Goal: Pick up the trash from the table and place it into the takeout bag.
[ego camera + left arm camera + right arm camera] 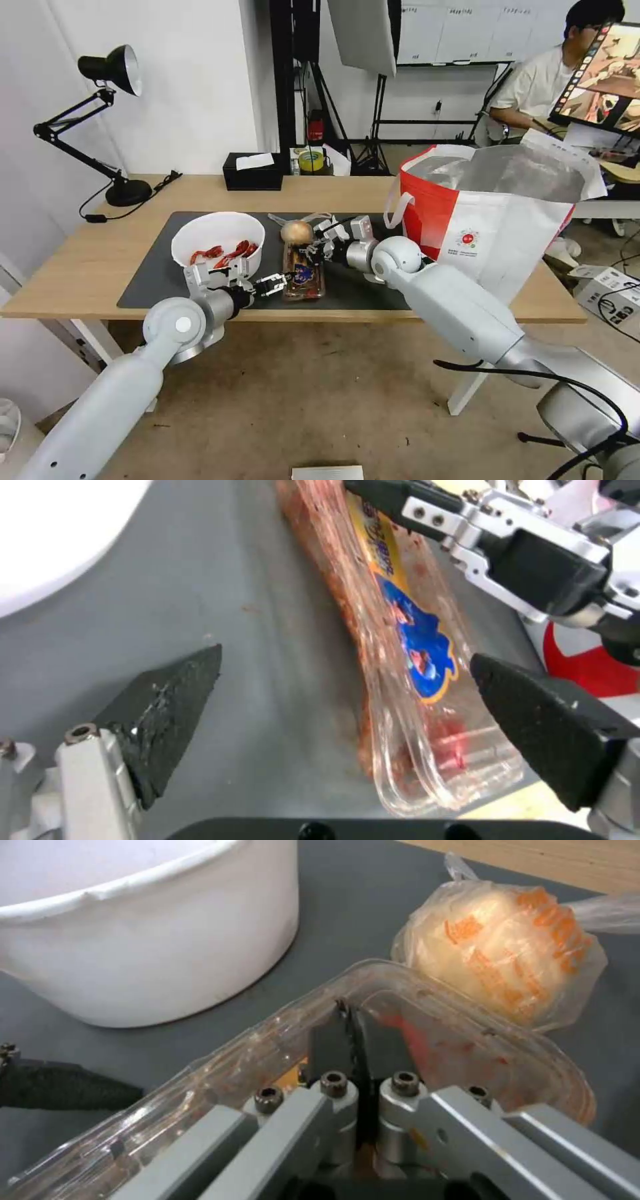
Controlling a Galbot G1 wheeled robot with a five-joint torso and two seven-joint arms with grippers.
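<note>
Right tool [315, 251] is seen at frame centre in the head view, clenched on the far rim of the clear plastic tray [303, 273]; in the right wrist view its pads [333, 1040] are pressed together over the tray wall. Left tool [279, 283] is placed at the tray's near-left corner, released, fingers [167, 715] spread wide, with the tray end between them in the left wrist view. Whether one tray or two nested ones are gripped cannot be told. Tan ball in clear bag [297, 232] is seen just beyond the tray, touching its far end. White bowl with red shells [218, 243] is set left of the tray. All are on the dark grey mat [153, 280] on the desk [87, 260]. Takeout bag [493, 213] is stood upright, mouth open, at right of frame. Black tissue box [252, 172] is at the desk's far edge, a black lamp [110, 120] at upper left.
</note>
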